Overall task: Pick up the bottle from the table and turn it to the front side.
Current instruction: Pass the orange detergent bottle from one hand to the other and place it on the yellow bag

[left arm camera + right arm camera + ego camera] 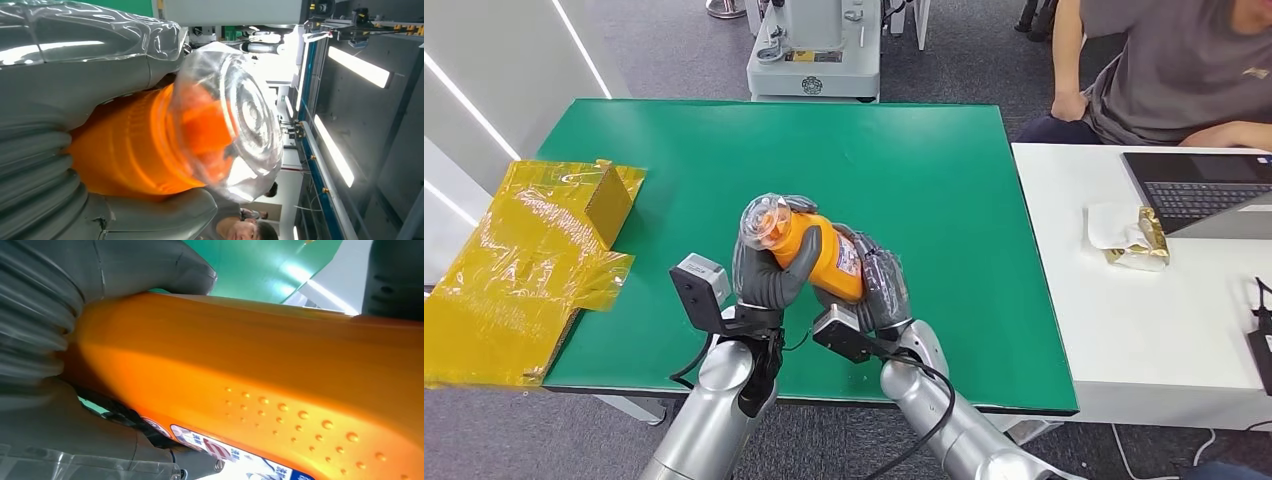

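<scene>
Head view: left hand [769, 268] and right hand [879, 285] grip the bottle [819, 252] above the green table's [724, 150] near edge.

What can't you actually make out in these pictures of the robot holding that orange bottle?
- Bottle label: in the head view it is too small to read and partly covered by the right hand; in the right wrist view it is cut off by the picture's edge.
- Bottle's lower end: hidden in the head view behind the right hand; the left hand wraps the neck.
- Person at the white table: cut off by the head view's top edge.
</scene>
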